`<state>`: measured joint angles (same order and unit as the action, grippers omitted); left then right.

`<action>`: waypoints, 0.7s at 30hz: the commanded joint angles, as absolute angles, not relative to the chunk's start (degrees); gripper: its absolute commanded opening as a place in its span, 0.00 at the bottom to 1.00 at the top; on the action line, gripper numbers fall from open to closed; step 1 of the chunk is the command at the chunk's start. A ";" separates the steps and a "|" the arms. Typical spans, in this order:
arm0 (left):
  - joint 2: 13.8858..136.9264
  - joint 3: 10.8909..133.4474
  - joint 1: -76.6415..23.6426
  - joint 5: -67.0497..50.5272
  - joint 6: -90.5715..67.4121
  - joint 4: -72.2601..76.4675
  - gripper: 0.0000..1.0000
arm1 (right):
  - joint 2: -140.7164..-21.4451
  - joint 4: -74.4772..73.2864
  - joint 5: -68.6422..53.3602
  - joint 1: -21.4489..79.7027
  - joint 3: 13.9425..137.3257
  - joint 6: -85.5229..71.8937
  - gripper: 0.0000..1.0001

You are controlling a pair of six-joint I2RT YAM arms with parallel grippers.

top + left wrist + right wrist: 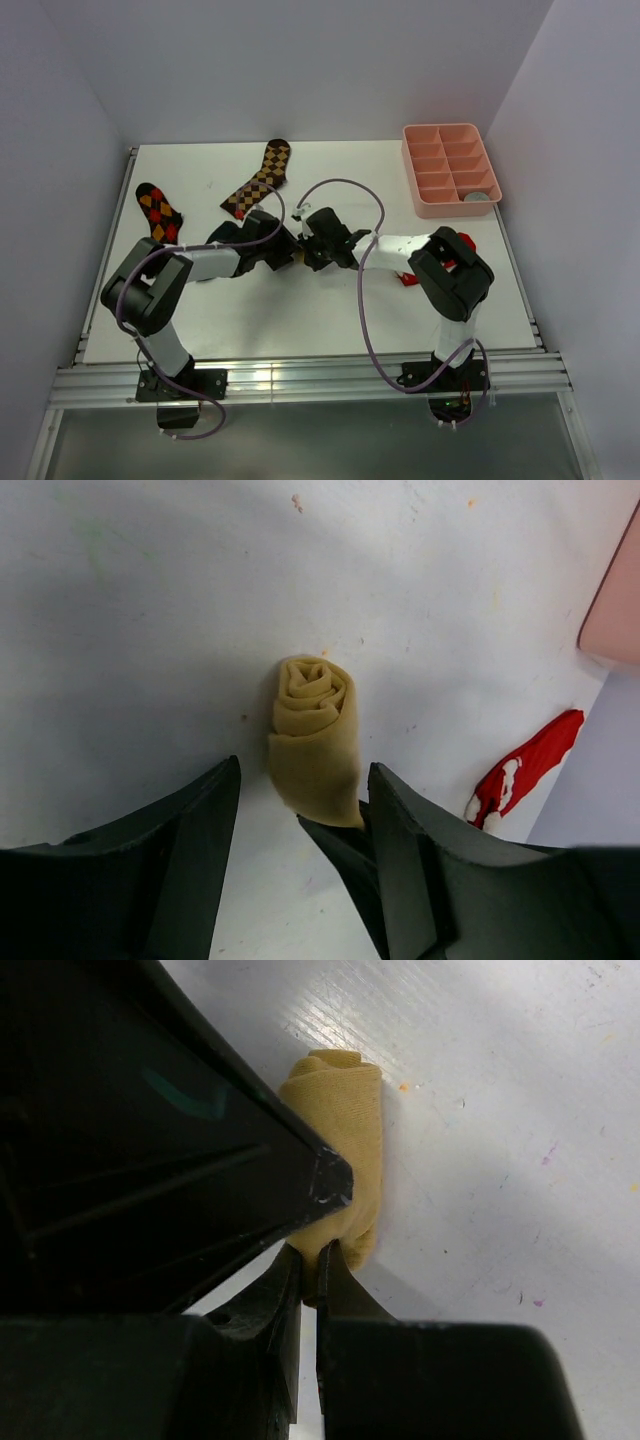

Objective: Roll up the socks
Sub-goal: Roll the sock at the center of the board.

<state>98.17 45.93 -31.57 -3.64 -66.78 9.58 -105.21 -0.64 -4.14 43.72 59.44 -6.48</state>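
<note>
White counter (300,320): pink tray (409,170) back right, 2 checkered socks (260,180) back left, red sock (525,760) right. Mustard sock (312,730), rolled, centre. Left arm (215,262), right arm (400,245) reach inward: left jaws open astride roll, right jaws pinching its end.

The left arm (190,265) and right arm (415,248) are stretched inward, tips nearly met. The left gripper (305,775) is closing; the right gripper (312,1265) is clamped on the mustard sock (345,1150).

A robot lab test booth: plain white walls (300,60) box in a white counter (300,320), with robot arms (215,262) bolted to a metal rail (300,385).
</note>
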 commanded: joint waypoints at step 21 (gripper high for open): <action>104.59 48.60 -32.08 2.63 -66.36 8.00 0.35 | -107.75 -6.24 -10.20 40.34 57.48 -8.35 0.00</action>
<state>102.78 49.21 -31.97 -0.08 -67.20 11.62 -105.36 -0.38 -9.39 41.17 59.22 -7.44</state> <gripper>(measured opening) 0.390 0.067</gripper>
